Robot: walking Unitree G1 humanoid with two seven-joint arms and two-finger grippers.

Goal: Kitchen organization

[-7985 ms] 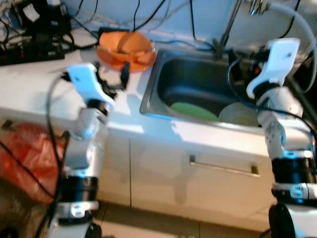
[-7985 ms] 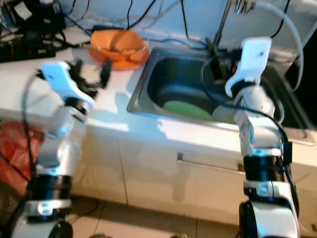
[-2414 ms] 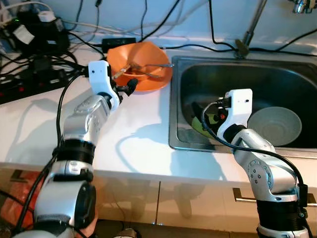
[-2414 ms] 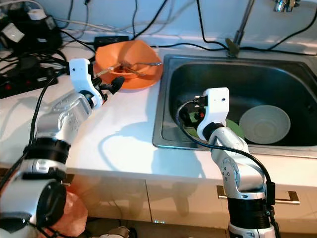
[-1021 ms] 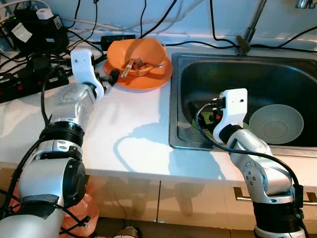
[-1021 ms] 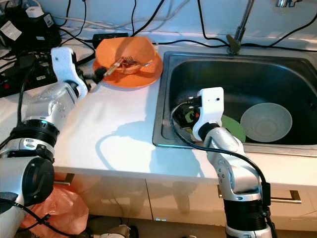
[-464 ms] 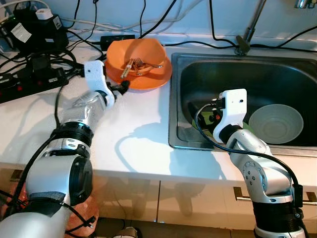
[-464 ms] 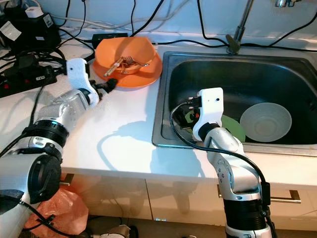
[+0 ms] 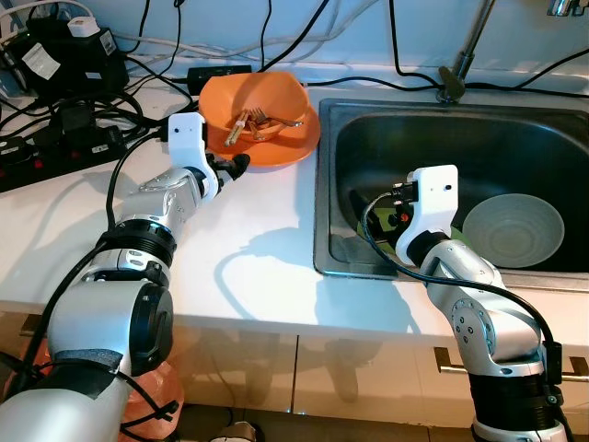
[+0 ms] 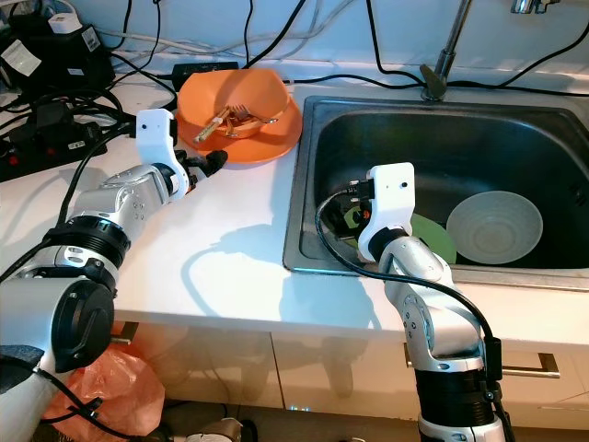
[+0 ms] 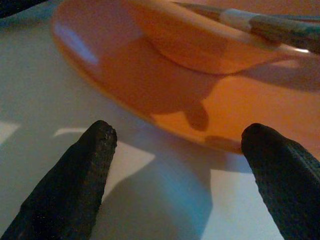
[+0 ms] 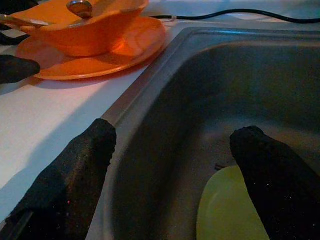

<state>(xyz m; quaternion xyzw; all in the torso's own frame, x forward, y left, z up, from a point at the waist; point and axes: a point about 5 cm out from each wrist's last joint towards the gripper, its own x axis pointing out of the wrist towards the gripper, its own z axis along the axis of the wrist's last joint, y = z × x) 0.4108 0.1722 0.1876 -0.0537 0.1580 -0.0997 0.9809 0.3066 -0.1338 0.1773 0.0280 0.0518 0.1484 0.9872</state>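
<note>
An orange bowl (image 9: pixel 260 104) with a fork and other cutlery (image 9: pixel 247 120) in it sits on an orange plate (image 9: pixel 276 152) on the white counter, left of the sink. My left gripper (image 9: pixel 232 166) is open and low on the counter at the plate's near-left rim; in the left wrist view its fingertips (image 11: pixel 85 160) stand just short of the plate (image 11: pixel 165 100). My right gripper (image 12: pixel 170 145) is open inside the sink, above a green plate (image 12: pixel 230 215) on the sink floor. A white bowl (image 9: pixel 513 230) lies beside the green plate (image 10: pixel 434 238).
The steel sink (image 9: pixel 324 221) takes the right half of the counter, with a tap (image 9: pixel 453 85) behind it. Power strips and tangled cables (image 9: pixel 64 129) crowd the back left. Bare white counter (image 9: pixel 230 267) lies in front of the plate.
My left gripper has shifted right along the counter, closer to the orange plate's near rim. The right arm has stayed in the sink.
</note>
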